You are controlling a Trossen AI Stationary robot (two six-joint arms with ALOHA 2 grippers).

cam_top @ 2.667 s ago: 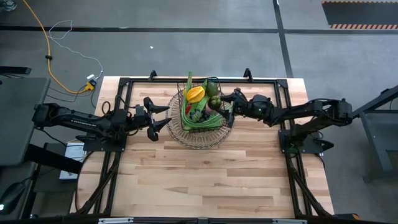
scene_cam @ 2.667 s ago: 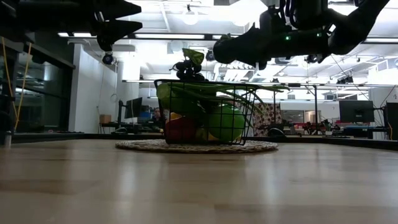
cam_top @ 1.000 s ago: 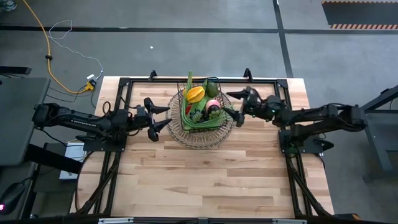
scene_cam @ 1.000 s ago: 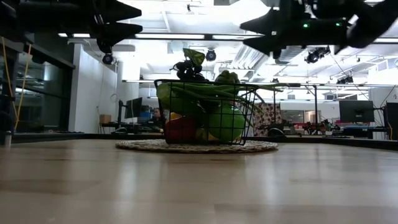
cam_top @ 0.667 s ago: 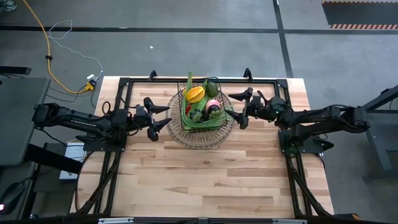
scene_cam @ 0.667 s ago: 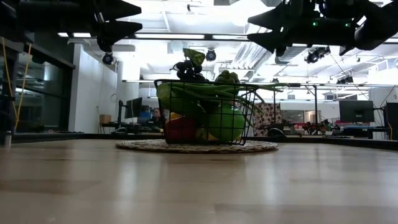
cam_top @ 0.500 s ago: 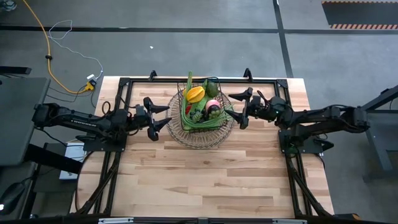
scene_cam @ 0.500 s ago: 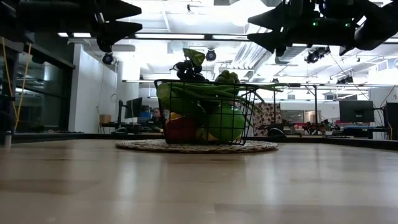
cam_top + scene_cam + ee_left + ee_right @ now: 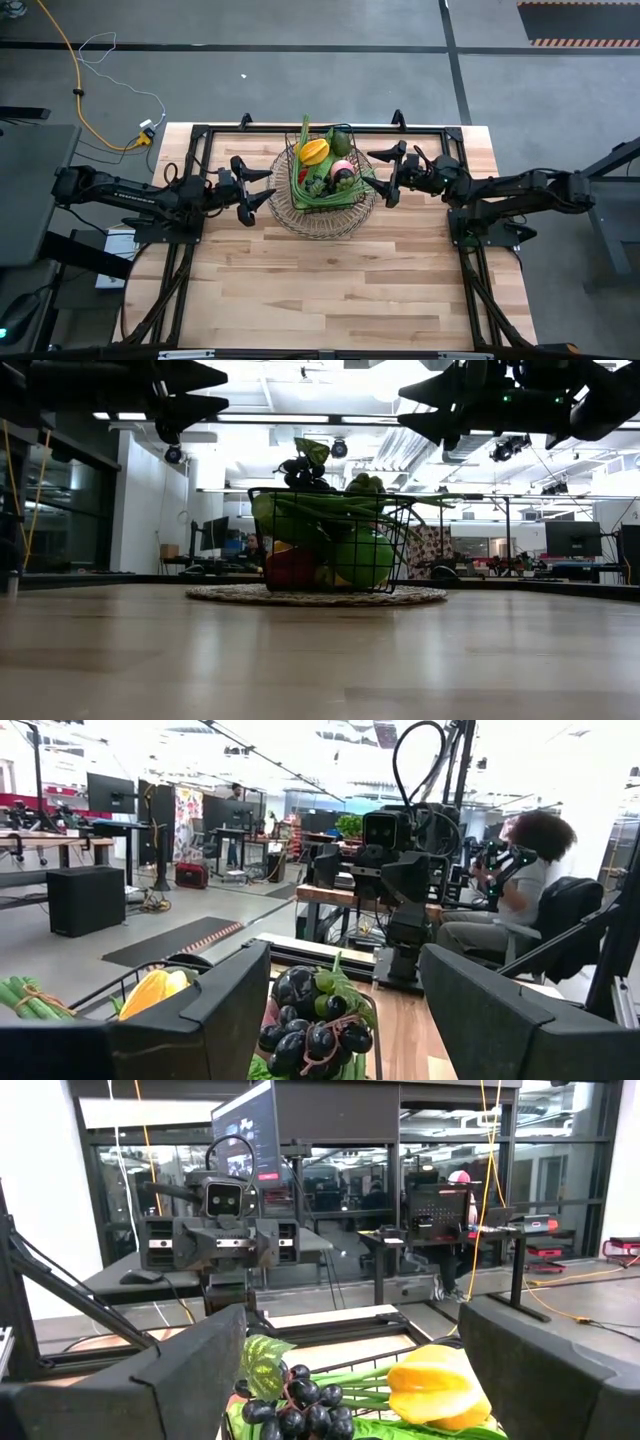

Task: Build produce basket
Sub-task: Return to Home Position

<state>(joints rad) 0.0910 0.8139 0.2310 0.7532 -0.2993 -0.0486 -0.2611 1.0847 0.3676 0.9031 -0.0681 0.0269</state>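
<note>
The dark wire basket (image 9: 288, 208) stands on the table's far middle, on a round woven mat. The produce is piled in it: a yellow piece (image 9: 315, 151), a pink fruit (image 9: 342, 168), green beans (image 9: 320, 197), dark grapes (image 9: 300, 468) on top, and a green apple (image 9: 362, 558) against the mesh. My left gripper (image 9: 266, 186) hovers open just left of the basket, above its rim. My right gripper (image 9: 371, 169) hovers open just right of it, also above rim height (image 9: 402, 410). Neither has anything between its fingers.
Black frame rails (image 9: 300, 128) run along the table's far and side edges. The near half of the wooden table (image 9: 320, 290) is bare. A seated person (image 9: 520, 880) shows in the room beyond the right arm.
My right gripper has drawn back a little from the basket toward the table's right edge, fingers apart, and has stood still for the last half second. The basket has kept its place, and one more piece now lies on the produce at its right side.
</note>
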